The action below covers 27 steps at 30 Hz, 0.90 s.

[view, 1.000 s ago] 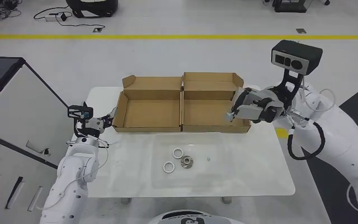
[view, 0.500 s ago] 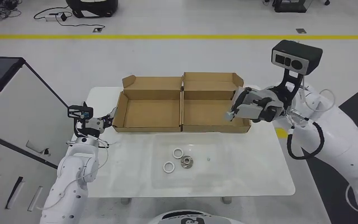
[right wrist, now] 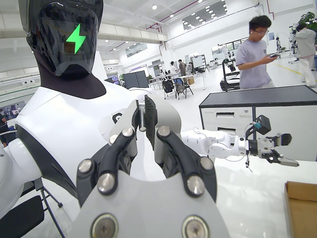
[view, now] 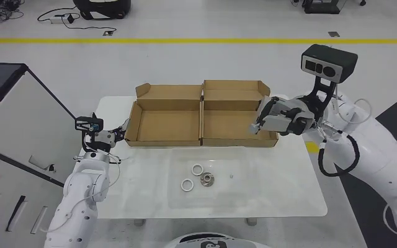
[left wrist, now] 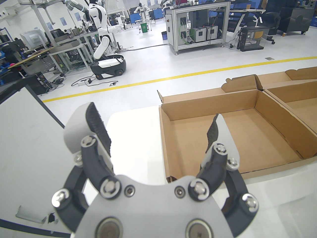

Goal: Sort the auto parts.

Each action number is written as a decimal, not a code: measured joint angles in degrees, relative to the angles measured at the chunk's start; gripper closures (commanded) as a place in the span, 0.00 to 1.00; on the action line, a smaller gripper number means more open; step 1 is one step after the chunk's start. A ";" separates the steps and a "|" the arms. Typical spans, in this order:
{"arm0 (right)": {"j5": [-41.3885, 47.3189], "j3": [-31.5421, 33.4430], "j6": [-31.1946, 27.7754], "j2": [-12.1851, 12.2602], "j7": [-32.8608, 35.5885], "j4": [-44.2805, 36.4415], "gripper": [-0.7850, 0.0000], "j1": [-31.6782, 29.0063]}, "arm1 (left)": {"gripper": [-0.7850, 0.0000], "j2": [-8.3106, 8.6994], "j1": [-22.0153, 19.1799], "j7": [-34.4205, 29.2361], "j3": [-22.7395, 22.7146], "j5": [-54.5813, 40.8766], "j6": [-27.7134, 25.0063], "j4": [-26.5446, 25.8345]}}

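Bright overhead light — soft glare on table (view: 273,186); wrist views edge-warped.

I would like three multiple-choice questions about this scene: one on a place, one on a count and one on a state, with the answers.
1. Where is the left gripper?
A. by the left box
B. over the rings
C. inside the right box

2. How many white rings lie on the table?
A. one
B. two
C. four

3. In what state is the right gripper?
A. open, empty
B. shut on a bolt
C. shut on a ring

Answers:
1 A: it hangs open at that box's outer corner.
2 B: two lie beside the metal part.
3 B: it clamps a threaded bolt.
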 measured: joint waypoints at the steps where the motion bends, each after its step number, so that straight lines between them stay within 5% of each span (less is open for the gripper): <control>1: 0.00 0.00 0.00 0.00 0.00 0.00 1.00 0.00 | 0.00 0.00 0.00 0.00 0.00 0.00 0.00 0.00; 16: -1.09 1.25 1.19 -0.54 -3.34 -1.83 1.00 -2.17 | 0.00 0.00 0.00 0.00 0.00 0.00 0.00 0.00; 27: 9.17 2.25 0.00 -2.81 0.03 -6.01 1.00 -4.16 | 0.00 0.00 0.00 0.00 0.00 0.00 0.00 0.00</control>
